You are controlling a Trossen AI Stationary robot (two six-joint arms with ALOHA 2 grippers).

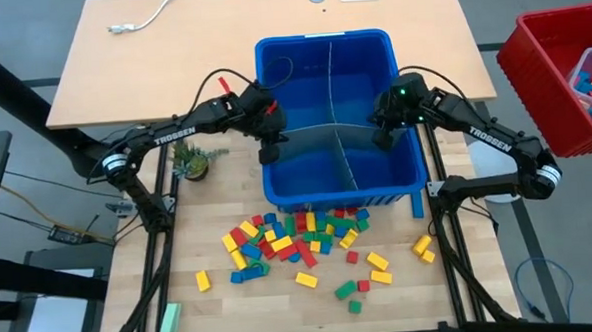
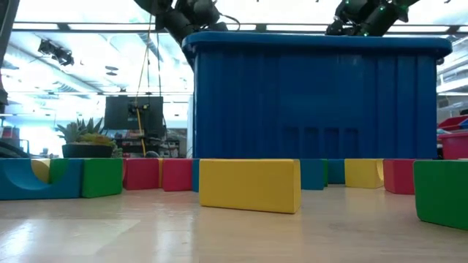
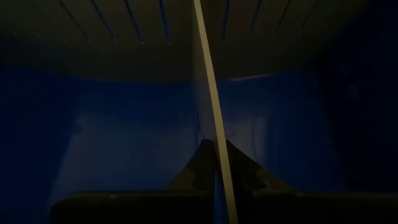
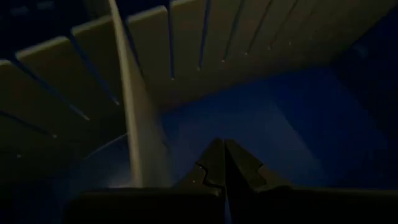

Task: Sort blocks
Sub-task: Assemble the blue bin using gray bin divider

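High view takes in the whole worktop (image 1: pixel 121 63): the big blue bin (image 1: pixel 339 119) sits mid-worktop, split by grey ridged panels (image 1: pixel 347 134) into compartments, and both arms reach in over its rim. The left claw (image 1: pixel 272 147) dips in at the bin's left wall, the right claw (image 1: pixel 385 137) at its right wall. No blocks show in the bin's visible floor. The blocks (image 1: pixel 299 241) lie scattered on the wood in front of the bin, red, yellow, green and blue, a few strays off to the right. A red crate (image 1: pixel 557 79) off the worktop's right holds a clear tub.

Low view gives what that one can't: blocks up close in a row against the bin's front wall, a green one nearest.

Left wrist view shows the left claw clenched on a panel's thin edge; right wrist view shows the right claw clamped tight with nothing in it, beside a panel.
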